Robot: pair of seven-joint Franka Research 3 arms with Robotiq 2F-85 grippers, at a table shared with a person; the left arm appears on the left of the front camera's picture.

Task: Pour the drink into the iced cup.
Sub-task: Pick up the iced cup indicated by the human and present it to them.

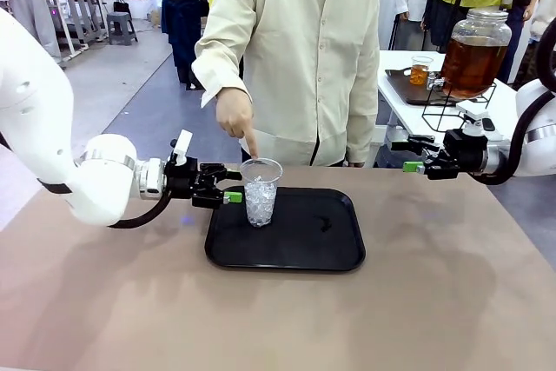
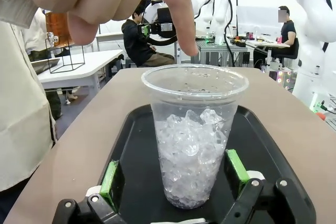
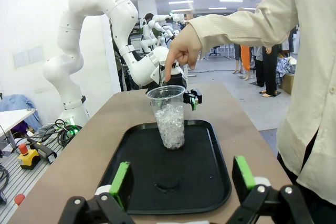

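Left gripper (image 1: 231, 185): spread wide, clamping nothing, w/ green pads (image 2: 236, 167) flanking the lower part of the clear plastic cup of crushed ice (image 1: 261, 193). No visible contact yet. Right gripper (image 1: 407, 155): likewise spread wide and empty, hovering near the R edge of the brown table (image 1: 434, 310), well apart from the cup and facing it across the flat black plastic tray (image 1: 330, 249).

Risks, working outward:
- Squeezing too hard: thin-walled cup, prob. buckles and spits ice.
- Closing off-centre: light, tall, on a smooth tray, so likely to skid or tip before being caught.
- Lifting now: person's hand (image 1: 234, 117) pointing down w/ index finger just above the far rim. Could bump it or knock the cup over. Safer once withdrawn.
- Amber-brown drink (image 1: 469, 62) nowhere near: sitting in the large glass dispenser jar (image 1: 476, 36) w/ metal lid, on a wire stand on the white side table behind the right arm. Small clear cup (image 1: 421, 69) of amber liquid beside it. Nothing pourable in either gripper, so a long fetch first, poss. at the edge of reach.
- Pouring from too high or too fast: splash off the ice onto tray and table. Ice already fills most of the cup, so easy to overfill.
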